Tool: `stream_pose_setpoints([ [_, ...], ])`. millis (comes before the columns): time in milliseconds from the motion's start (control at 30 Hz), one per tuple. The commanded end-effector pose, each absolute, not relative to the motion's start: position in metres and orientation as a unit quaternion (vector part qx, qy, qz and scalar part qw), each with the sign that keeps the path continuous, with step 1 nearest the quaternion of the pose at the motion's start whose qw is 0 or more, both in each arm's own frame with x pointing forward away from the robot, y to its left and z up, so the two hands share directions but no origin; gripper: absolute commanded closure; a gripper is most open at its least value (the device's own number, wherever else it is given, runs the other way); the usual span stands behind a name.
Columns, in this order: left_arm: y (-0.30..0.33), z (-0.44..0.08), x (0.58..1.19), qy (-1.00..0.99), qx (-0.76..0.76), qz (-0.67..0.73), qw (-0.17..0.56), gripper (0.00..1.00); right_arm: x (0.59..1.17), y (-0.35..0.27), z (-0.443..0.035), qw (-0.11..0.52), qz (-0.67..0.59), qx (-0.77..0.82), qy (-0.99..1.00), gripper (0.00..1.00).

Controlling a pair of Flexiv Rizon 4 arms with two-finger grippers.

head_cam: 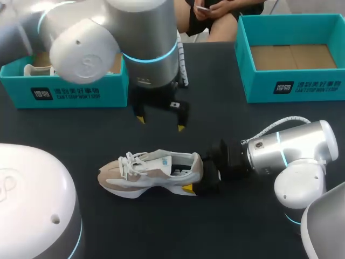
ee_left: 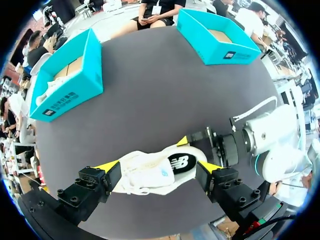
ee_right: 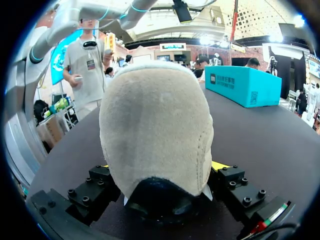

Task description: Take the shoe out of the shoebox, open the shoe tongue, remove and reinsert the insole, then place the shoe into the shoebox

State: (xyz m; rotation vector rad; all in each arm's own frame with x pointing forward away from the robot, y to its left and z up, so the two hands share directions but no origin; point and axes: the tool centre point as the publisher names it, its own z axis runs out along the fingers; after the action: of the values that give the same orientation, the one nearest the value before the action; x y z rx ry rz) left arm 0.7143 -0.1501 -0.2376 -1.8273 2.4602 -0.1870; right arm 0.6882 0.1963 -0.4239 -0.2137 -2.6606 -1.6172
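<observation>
The shoe (head_cam: pixel 151 174) rests on the dark table (head_cam: pixel 215 124), outside both boxes, toe toward the robot's left. The right gripper (head_cam: pixel 200 175) is clamped on its heel. The left gripper (head_cam: pixel 160 123) hangs above the shoe, fingers spread, holding nothing. Risk: the heel grip is the only restraint. Pulling the tongue against tight laces would likely pivot the shoe or slip it free.

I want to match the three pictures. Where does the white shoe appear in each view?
Head view: the shoe lies mid-way across the table, toe towards the left arm's side.
Left wrist view: the shoe lies under the open left gripper.
Right wrist view: its heel sits inside the right gripper.
Shared landmark: the right gripper, shut on the heel.
</observation>
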Motion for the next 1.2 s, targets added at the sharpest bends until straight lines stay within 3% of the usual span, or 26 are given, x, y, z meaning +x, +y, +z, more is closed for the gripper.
stream_pose_setpoints([
  [33,-0.167,-0.252,0.714,0.798,-0.600,-0.047,0.036,0.00,0.689,0.201,-0.428,0.010,-0.516,-0.070,-0.853,1.00],
  [733,-0.166,-0.269,0.702,0.785,-0.619,-0.008,0.028,0.00,0.689,0.201,-0.428,0.010,-0.516,-0.070,-0.853,1.00],
  [1200,-0.154,-0.311,0.681,0.767,-0.635,0.087,0.030,0.00,0.689,0.201,-0.428,0.010,-0.516,-0.070,-0.853,1.00],
])
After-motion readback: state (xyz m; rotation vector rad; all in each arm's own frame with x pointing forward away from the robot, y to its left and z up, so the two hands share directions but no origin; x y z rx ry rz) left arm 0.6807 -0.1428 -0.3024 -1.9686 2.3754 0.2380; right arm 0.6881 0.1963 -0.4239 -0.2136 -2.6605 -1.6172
